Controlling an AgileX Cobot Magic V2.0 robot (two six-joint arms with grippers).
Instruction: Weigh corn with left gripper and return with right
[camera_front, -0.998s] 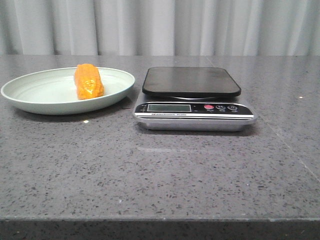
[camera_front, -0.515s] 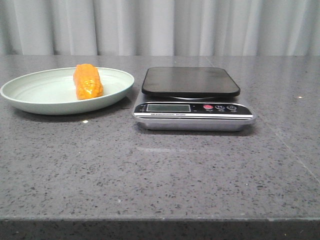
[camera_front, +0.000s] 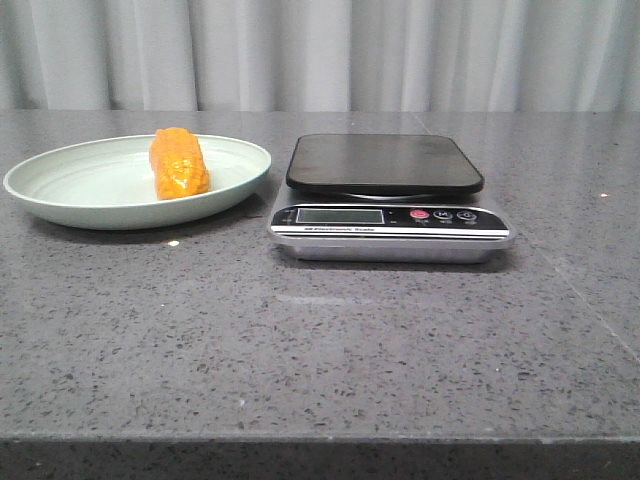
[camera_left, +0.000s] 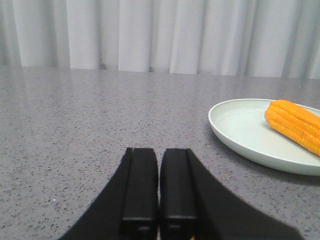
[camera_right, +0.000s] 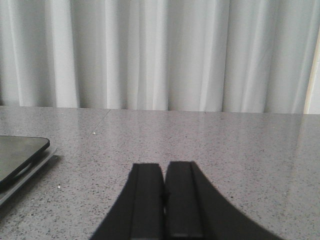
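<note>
The corn (camera_front: 179, 163) lies in the pale plate (camera_front: 60, 195), seemingly lengthwise near-to-far; left gripper (camera_left: 159, 217) and right gripper (camera_right: 163, 220) are closed, empty.

Speckled grey stone-look surface (camera_front: 320, 350), semi-gloss; pale green smooth plate (camera_front: 70, 190); glossy plastic-looking orange corn (camera_front: 178, 163) w/ bumpy kernels; matt black claws.
</note>
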